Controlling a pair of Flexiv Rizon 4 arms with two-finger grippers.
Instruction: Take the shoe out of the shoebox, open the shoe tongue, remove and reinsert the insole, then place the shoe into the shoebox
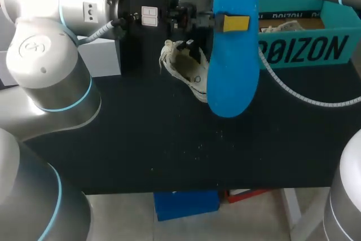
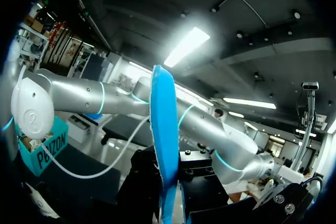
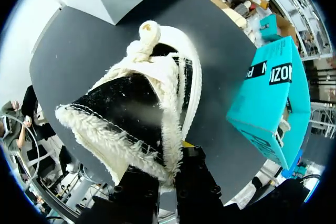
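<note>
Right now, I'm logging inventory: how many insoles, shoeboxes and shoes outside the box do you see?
insole: 1
shoebox: 1
shoe, outside the box: 1
Total: 3

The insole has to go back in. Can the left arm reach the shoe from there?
Probably yes. The left gripper holds the blue insole high above the shoe, which the right gripper grips at its rim. Nothing seems to stand between them.
</note>
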